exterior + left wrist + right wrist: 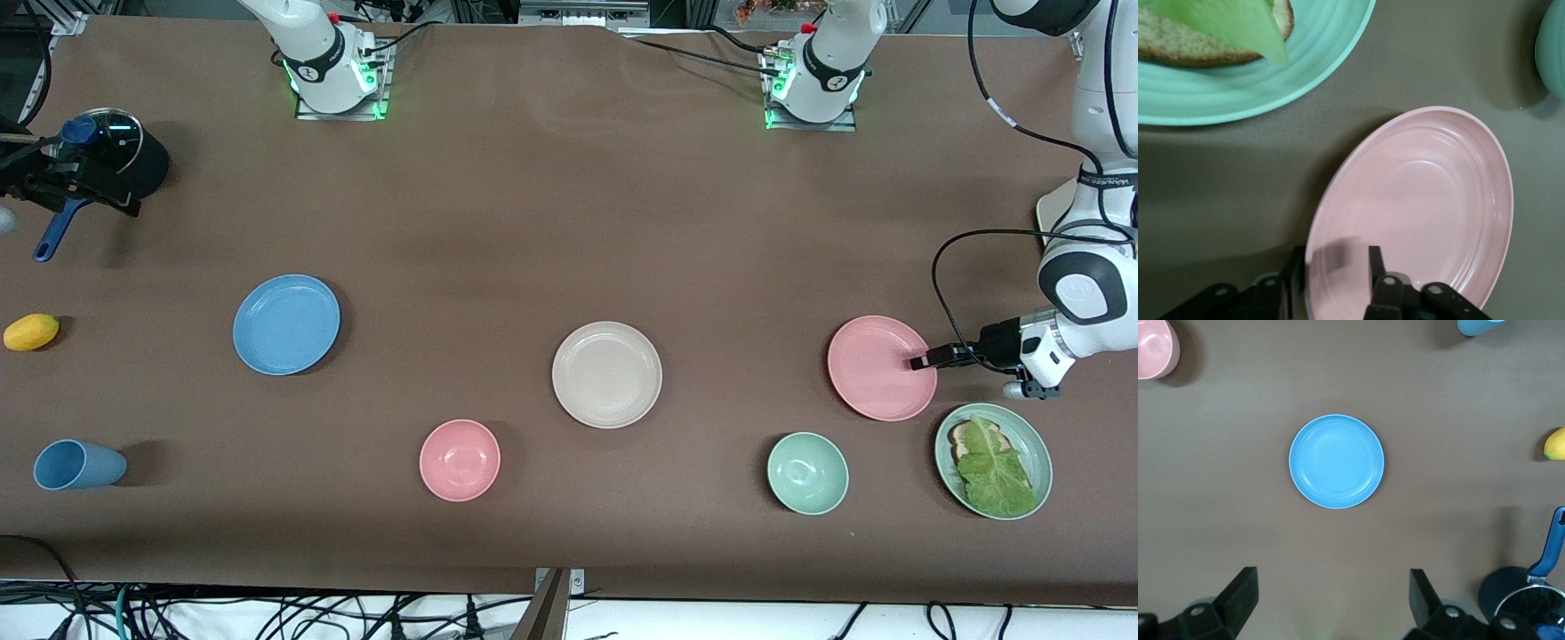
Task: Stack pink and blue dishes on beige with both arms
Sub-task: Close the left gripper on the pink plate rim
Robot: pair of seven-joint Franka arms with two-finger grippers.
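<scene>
Pink plate (876, 364) at middle right of the front view, its rim between the left gripper's (919, 362) closing fingers. Beige plate (606, 374) lies at centre. Blue plate (286, 324) sits middle left; the right gripper (1331, 597) hangs spread wide above it.

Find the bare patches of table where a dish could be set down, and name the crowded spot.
Bare table spreads between the arm bases and the row of plates, and between the blue plate and beige plate. Crowded: the left arm's end, where the pink plate, green bowl and green plate with lettuce cluster.
</scene>
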